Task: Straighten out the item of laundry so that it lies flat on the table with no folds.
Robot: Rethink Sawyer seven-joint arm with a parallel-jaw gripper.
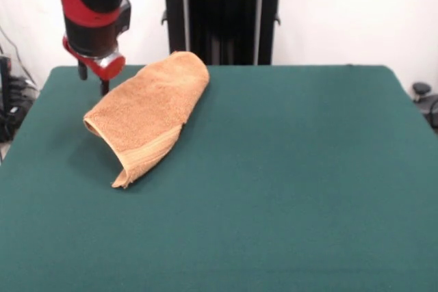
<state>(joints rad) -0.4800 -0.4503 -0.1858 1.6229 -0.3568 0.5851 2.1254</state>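
Observation:
The item of laundry (152, 111), an orange-tan terry towel, lies doubled over on itself on the left half of the green table (287, 182). It runs diagonally from the far edge toward the near left. Its woven band and hem (149, 156) are at the near end, where the edge curls up into a fold. My gripper (94, 80) hangs from the red and black arm just left of the towel's far-left side, over the table's far-left corner. Its two dark fingers (105, 87) stand apart, open, with nothing between them and not touching the towel.
The black pedestal (220, 18) rises behind the table's far edge, close behind the towel's far end. Cables and dark gear (14, 100) sit beyond the left edge. A small black object (421, 90) lies off the right corner.

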